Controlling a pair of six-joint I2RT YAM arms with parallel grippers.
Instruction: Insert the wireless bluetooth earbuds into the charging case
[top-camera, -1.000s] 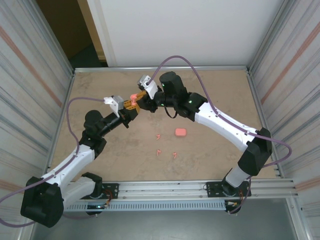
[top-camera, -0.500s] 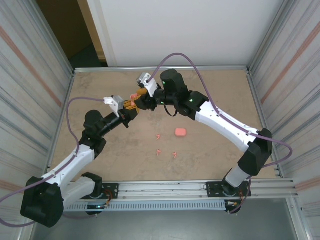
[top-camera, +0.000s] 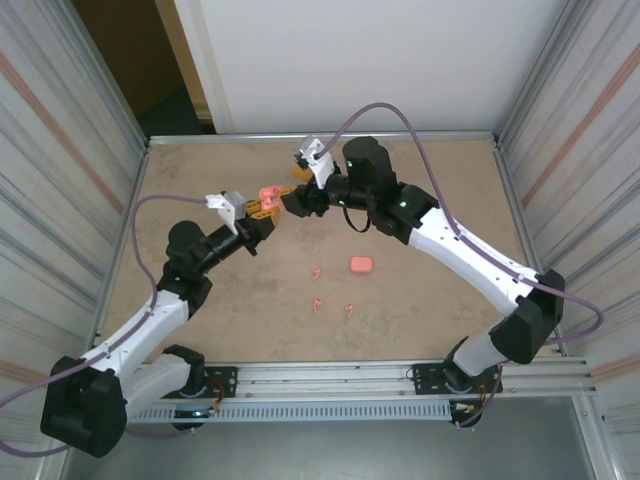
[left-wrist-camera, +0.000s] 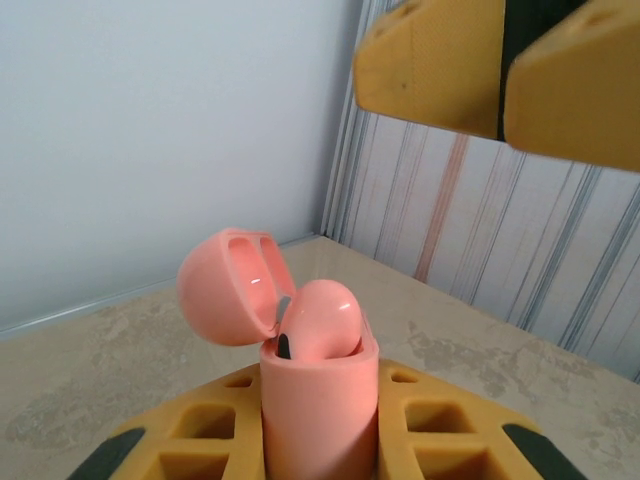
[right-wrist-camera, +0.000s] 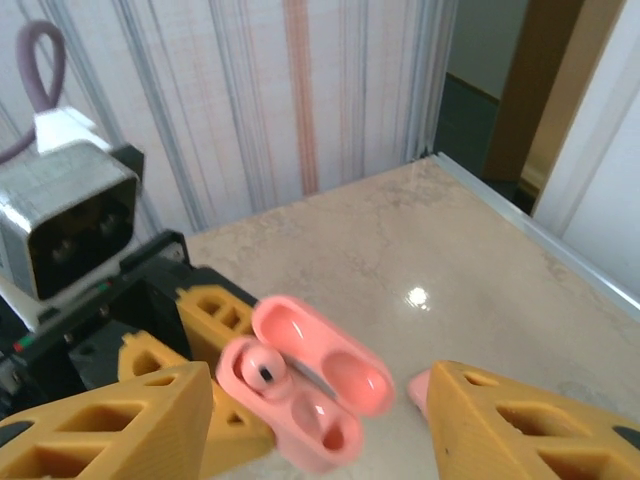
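I see the left gripper (top-camera: 264, 206) closed firmly on the lower body of the charging case (top-camera: 268, 193). It holds the case upright above the far middle part of the table (top-camera: 440, 310). In the left wrist view the case (left-wrist-camera: 318, 400) stands between the yellow fingers (left-wrist-camera: 440, 440). Its lid is tipped back to the left. One earbud (left-wrist-camera: 322, 318) sits in the case, with its rounded head above the rim. The right wrist view shows the same earbud (right-wrist-camera: 256, 371) in the socket on the left side of the open case (right-wrist-camera: 310, 400).

The right gripper (top-camera: 291, 199) is just to the right of the case. Its fingers (right-wrist-camera: 115, 425) stand wide apart and grip nothing. The case lies in the gap between them, and I cannot tell if a finger touches it.

Three loose earbuds lie on the table, nearer to me than the grippers. One (top-camera: 316, 272) is at the middle. Two more (top-camera: 317, 304) (top-camera: 350, 309) are a little nearer. A second case (top-camera: 361, 264), closed, lies just right of them.
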